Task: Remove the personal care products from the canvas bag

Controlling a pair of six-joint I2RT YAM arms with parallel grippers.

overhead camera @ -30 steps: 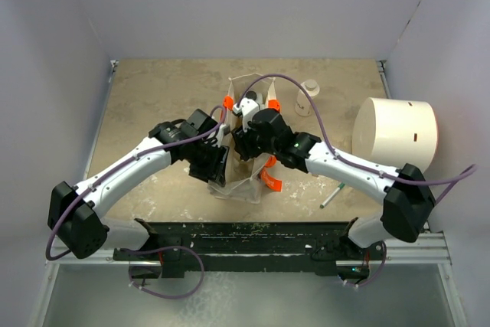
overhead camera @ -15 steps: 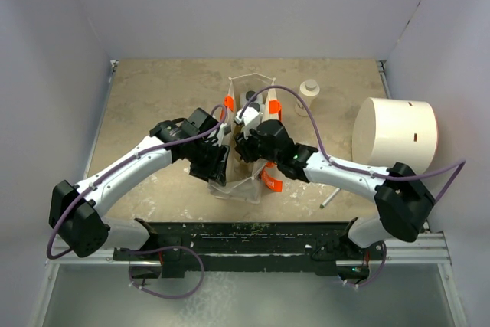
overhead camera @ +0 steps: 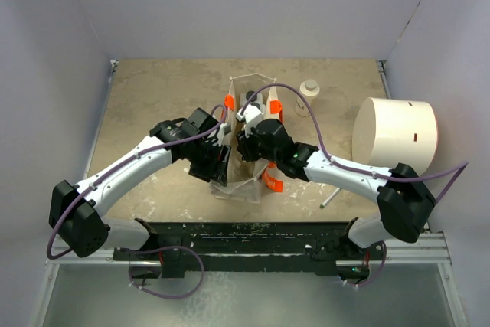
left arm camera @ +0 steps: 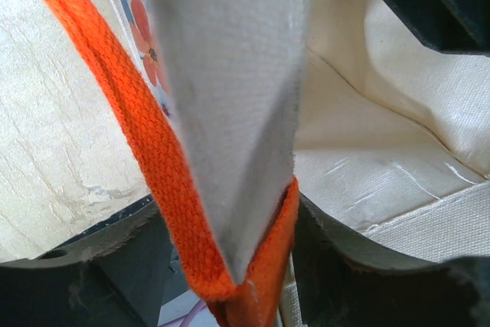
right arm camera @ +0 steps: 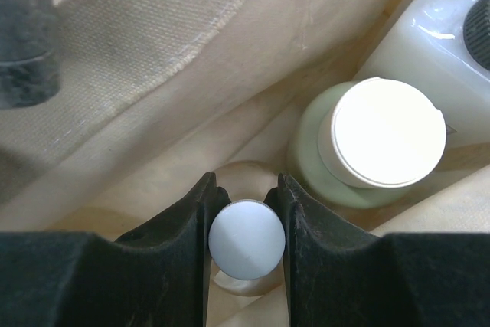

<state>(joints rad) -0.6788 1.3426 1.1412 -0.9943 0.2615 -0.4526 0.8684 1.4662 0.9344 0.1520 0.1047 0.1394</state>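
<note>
The right gripper (right arm camera: 246,218) was reaching down inside the canvas bag (right arm camera: 153,59), and its two fingers (right arm camera: 184,250) were pressed against both sides of a small bottle with a pale cap (right arm camera: 246,240), so it was holding this bottle. Just beside it in the bag stood the olive-beige cylinder (right arm camera: 381,137) with its cream cap, and next to that a white bottle with a black cap (right arm camera: 448,44). The left gripper (left arm camera: 233,269) was at the left wall of the bag, partly open, with the canvas edge and the orange strap (left arm camera: 138,135) between its fingers. Another white bottle (overhead camera: 308,97) stood on the table (overhead camera: 153,97), outside the bag and to its right, near the large white cylinder (overhead camera: 394,134).
</note>
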